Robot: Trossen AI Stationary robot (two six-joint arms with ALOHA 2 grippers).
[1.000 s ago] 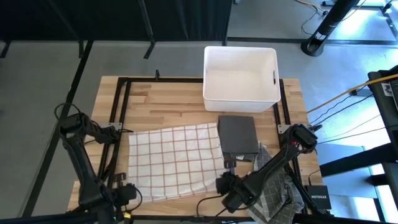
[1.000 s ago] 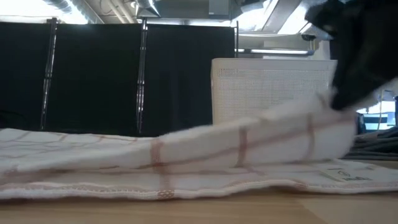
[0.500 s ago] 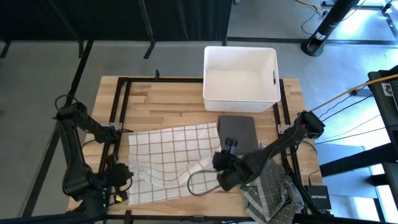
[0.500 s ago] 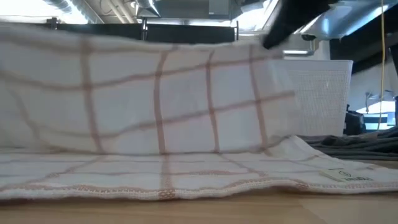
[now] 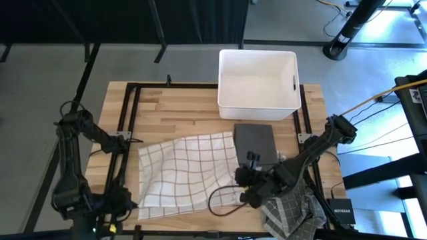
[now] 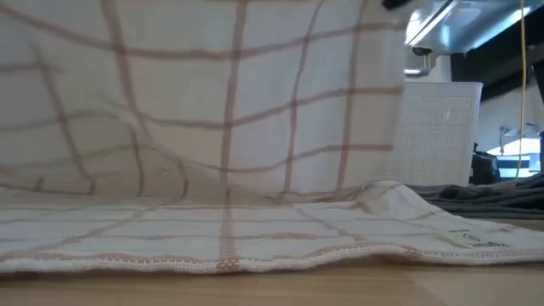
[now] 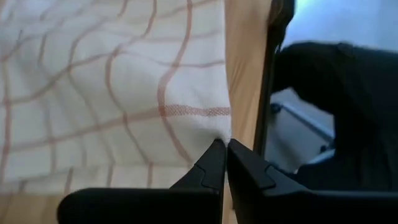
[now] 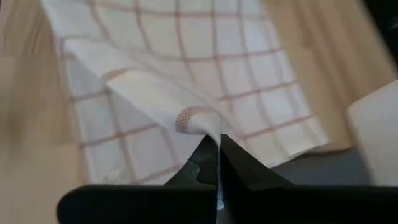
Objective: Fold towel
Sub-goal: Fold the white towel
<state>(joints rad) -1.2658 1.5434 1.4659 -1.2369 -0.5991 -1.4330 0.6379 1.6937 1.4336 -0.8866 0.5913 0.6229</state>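
Towel: the checked towel (image 5: pixel 189 172) lies mid-table, near edge now lifted higher than a second ago.
Left gripper (image 7: pixel 222 149): pinching its 7 o'clock corner.
Right gripper (image 8: pixel 217 144): pinching the 5 o'clock corner.
Meaning: fold likely underway, toward 12 o'clock.

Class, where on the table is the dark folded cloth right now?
In the high view, the dark folded cloth lies right of centre, just in front of the white bin, beside the checked towel.

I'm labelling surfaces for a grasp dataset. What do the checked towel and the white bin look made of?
Towel: soft woven cloth, probably cotton; it drapes and creases, with a stitched hem. White bin: looks like rigid moulded plastic, matte, with smooth walls and a handle slot.
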